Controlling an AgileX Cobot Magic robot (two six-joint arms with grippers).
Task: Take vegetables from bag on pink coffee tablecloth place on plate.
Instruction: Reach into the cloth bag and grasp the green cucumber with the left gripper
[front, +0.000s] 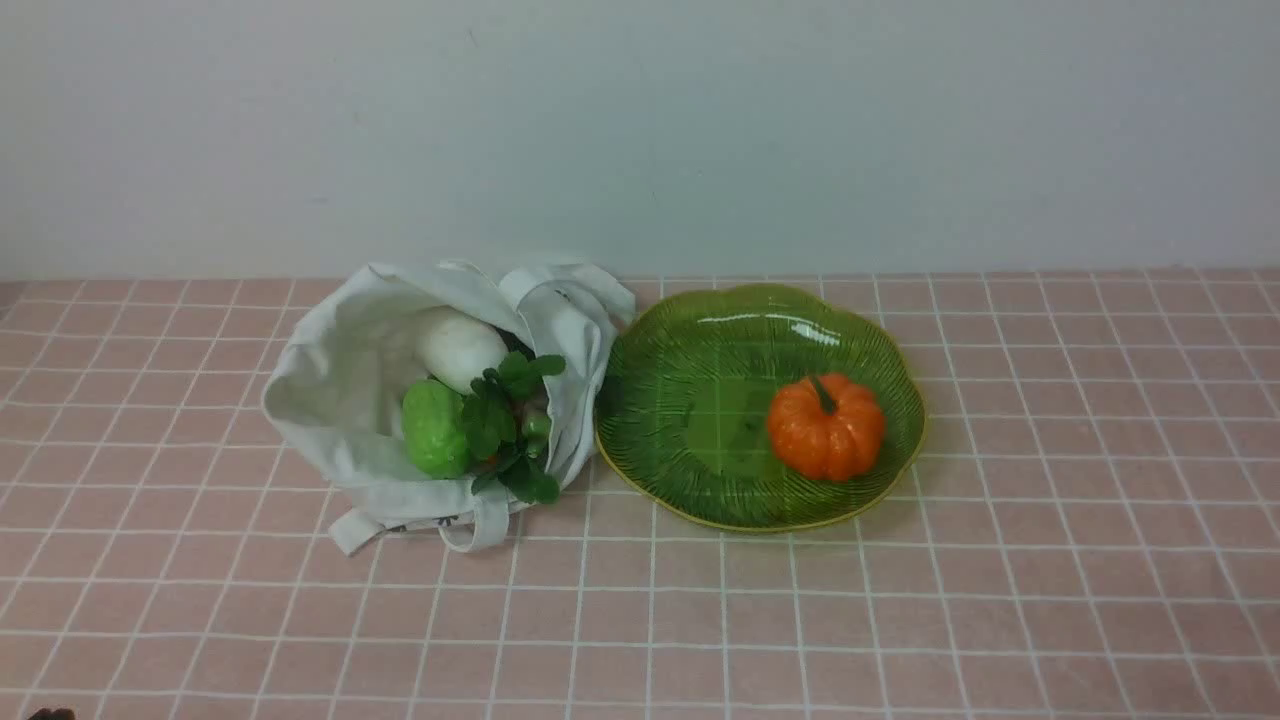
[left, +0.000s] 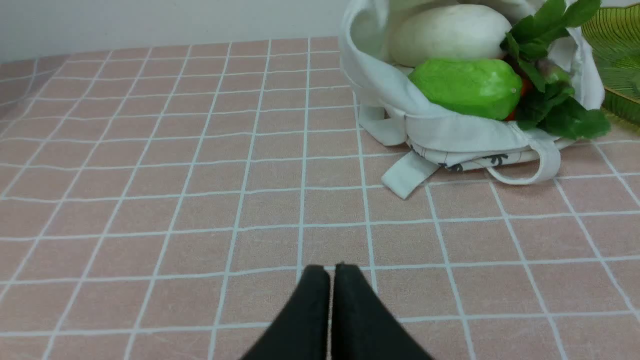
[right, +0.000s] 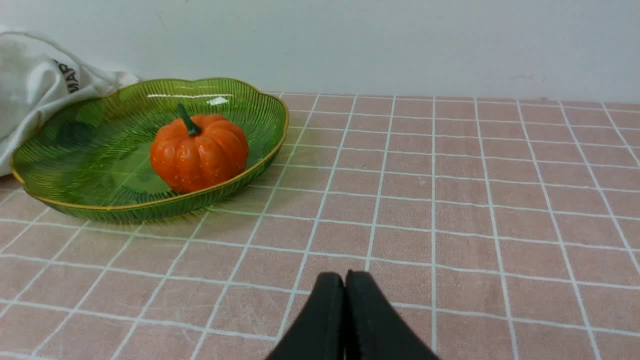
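Closest to the camera on the left side is the left gripper (left: 332, 267). Its two black fingers are pressed tight together with nothing between them, and the tablecloth (front: 900, 620) is under it. That cloth is pale pink with thin white lines that make lots of small squares. A little farther on lies the bag (front: 330, 400), well apart from the left gripper. It is soft and off-white, slumped on the cloth with its mouth wide open, and its flat strap handles (front: 480, 520) flop out at the near side. Small dark print shows on its lower edge. Inside the bag sits the cucumber (front: 435, 428), bright green, bumpy and fat. Behind it, deeper in the bag, is the radish (front: 460, 348), white, smooth and egg-shaped. Just beside them on the right is the carrot (left: 547, 102). Mostly its dark green leaves show, with only a tiny bit of orange peeking out. Right next to the bag is the plate (front: 700, 330), wide, shallow and see-through green, with fine ribs, a wavy edge and a yellow rim. Only a round orange pumpkin (front: 826, 427) with a green stem sits in it, on its right half. Farthest right is the right gripper (right: 345, 275), black fingers squeezed together and holding nothing, well apart from the plate.
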